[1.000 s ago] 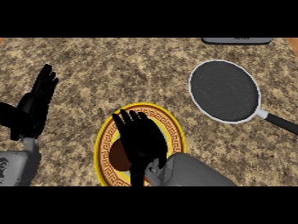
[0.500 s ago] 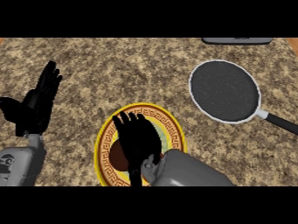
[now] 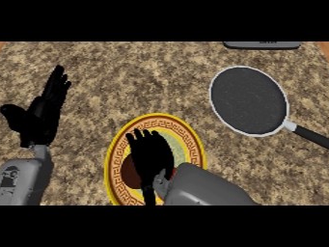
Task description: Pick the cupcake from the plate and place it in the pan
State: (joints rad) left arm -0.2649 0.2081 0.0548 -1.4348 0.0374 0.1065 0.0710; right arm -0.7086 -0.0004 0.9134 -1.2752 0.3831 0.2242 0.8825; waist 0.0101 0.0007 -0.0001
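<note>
Speckled granite counter [image 3: 159, 82] fills the view, with strips of wood showing at its far corners. Over the yellow-rimmed plate [image 3: 193, 144] near the front edge, the right hand [image 3: 150, 154] hangs with its fingers straight and spread, gripping nothing; it covers most of the plate's middle. A dark brown patch peeking out at the hand's left side is likely the cupcake [image 3: 130, 171], sitting on the plate and not yet lifted, though too little of it shows to be sure. To the left, the left hand [image 3: 42, 113] rests open and upright, holding nothing, well apart from the plate. Off to the right stands the pan [image 3: 249, 100], dark inside with a pale rim, its black handle running toward the right edge. A flat dark object [image 3: 261, 45] lies at the counter's back edge.

Risks from here, as a judgement: the cupcake is hidden beneath the palm, so fingers closing slightly off centre could squash it or nudge it across the plate instead of catching it. The pan lies well apart from the plate, and a grasp on only the soft top could let the cake tip during the carry. A low approach might also clip the pan's rim.
</note>
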